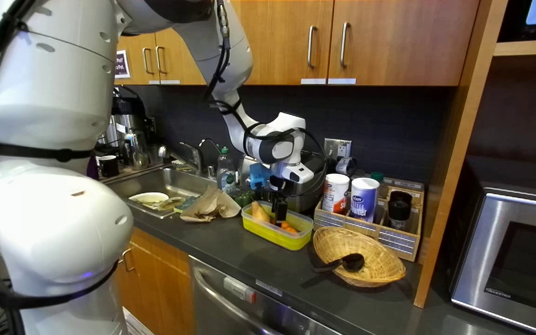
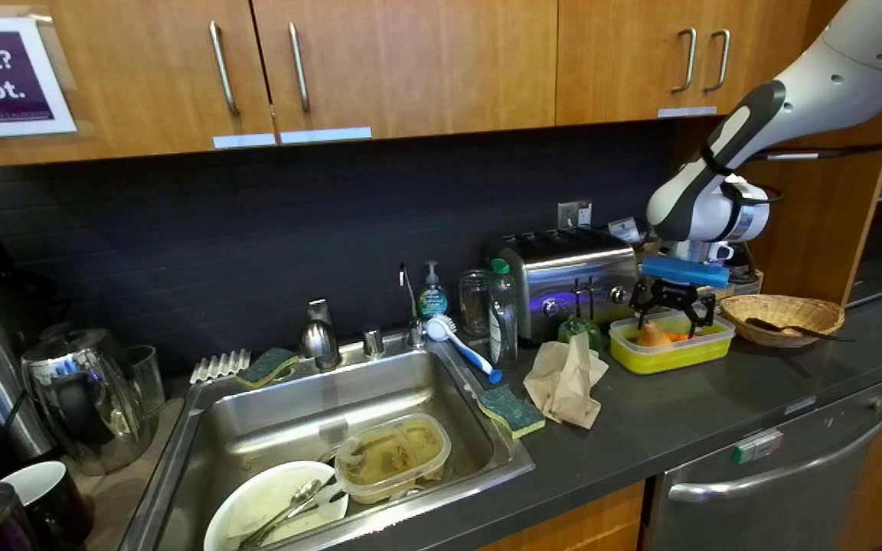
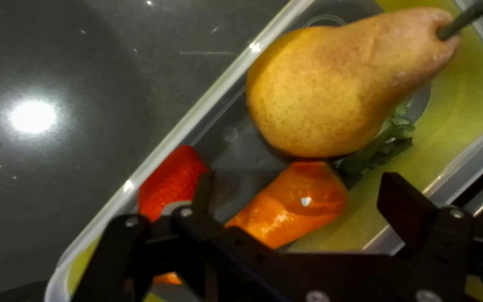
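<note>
While tool (image 3: pixel 300 202) stands wide over tub (image 2: pixel 671 358) w/ pear (image 3: pixel 329 92), it part-hides orange item (image 3: pixel 289 197); red item (image 3: pixel 172 182) hard to ID.

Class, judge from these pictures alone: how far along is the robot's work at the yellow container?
Done: the gripper is at the yellow container, jaws open.
In hand: nothing gripped yet; in the wrist view the orange piece shows between the jaws, with gaps beside it.
Left: probably a grip and lift; the pear, red piece and orange piece all lie in the container.

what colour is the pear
The pear is golden yellow, browner toward its narrow end, clearest in the wrist view.
</note>
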